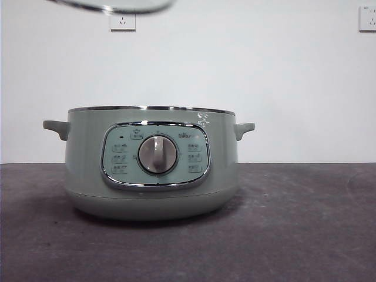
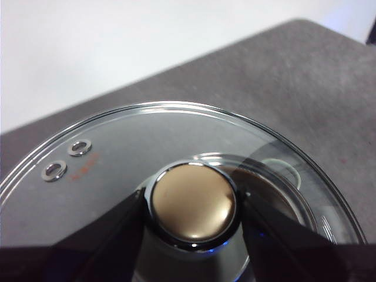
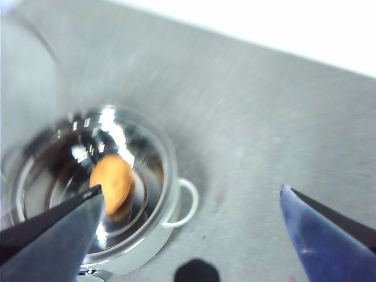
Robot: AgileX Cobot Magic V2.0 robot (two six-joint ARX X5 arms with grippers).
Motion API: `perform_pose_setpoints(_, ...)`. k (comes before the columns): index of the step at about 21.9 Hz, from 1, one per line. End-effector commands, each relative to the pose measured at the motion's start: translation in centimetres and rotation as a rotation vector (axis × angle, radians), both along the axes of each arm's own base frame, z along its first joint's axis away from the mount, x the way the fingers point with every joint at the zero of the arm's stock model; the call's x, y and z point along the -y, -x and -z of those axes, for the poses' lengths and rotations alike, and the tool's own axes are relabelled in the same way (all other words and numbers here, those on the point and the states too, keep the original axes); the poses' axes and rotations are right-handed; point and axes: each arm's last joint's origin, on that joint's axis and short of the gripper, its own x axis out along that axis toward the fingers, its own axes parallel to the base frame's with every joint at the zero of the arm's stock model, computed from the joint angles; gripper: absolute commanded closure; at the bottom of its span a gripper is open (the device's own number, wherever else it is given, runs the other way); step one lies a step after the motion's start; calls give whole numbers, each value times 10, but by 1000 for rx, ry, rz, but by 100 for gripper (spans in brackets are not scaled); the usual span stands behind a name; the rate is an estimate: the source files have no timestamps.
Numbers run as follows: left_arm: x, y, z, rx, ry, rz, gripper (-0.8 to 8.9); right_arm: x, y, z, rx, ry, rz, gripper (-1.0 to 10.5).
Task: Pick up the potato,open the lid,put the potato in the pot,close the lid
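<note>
1. The left gripper (image 2: 194, 235) has its jaws closed on the knob of the lid (image 2: 147, 147), holding it high; only its rim (image 1: 111, 6) shows at the upper left of the front view, which keeps the mouth of the pot (image 1: 151, 164) clear.
2. The potato (image 3: 111, 182) lies inside the pot (left of centre in the blurred right wrist view), apparently on the steel bottom.
3. The right gripper (image 3: 191, 202) hangs above with jaws wide apart and empty.
4. Only closing the lid seems left.

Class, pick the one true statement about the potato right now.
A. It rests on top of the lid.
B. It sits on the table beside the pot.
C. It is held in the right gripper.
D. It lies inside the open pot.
D: the right wrist view shows the potato lying on the shiny floor of the pot, while the right gripper hangs open and empty above.
</note>
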Motion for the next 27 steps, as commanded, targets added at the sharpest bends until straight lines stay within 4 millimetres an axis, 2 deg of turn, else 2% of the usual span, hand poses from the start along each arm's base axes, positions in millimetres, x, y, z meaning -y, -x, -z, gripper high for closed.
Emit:
perform_pose_setpoints(1, 14, -22, 7, 0, 21, 39, 822, 18, 22, -12, 32, -40, 32, 447)
perform_pose_setpoints(5, 39, -58, 39, -102, 5, 84, 822, 42, 55, -24, 82, -69, 51, 447)
perform_pose_setpoints(11, 60, -81, 71, -194, -23, 106, 822, 54, 72, -28, 102, -57, 98, 447)
perform_pose_setpoints(17, 73, -88, 87, -240, -47, 124, 822, 57, 75, -25, 91, -17, 143, 447)
perform_pose_setpoints(27, 78, -87, 90, -244, -57, 132, 822, 57, 75, -25, 88, -15, 143, 447)
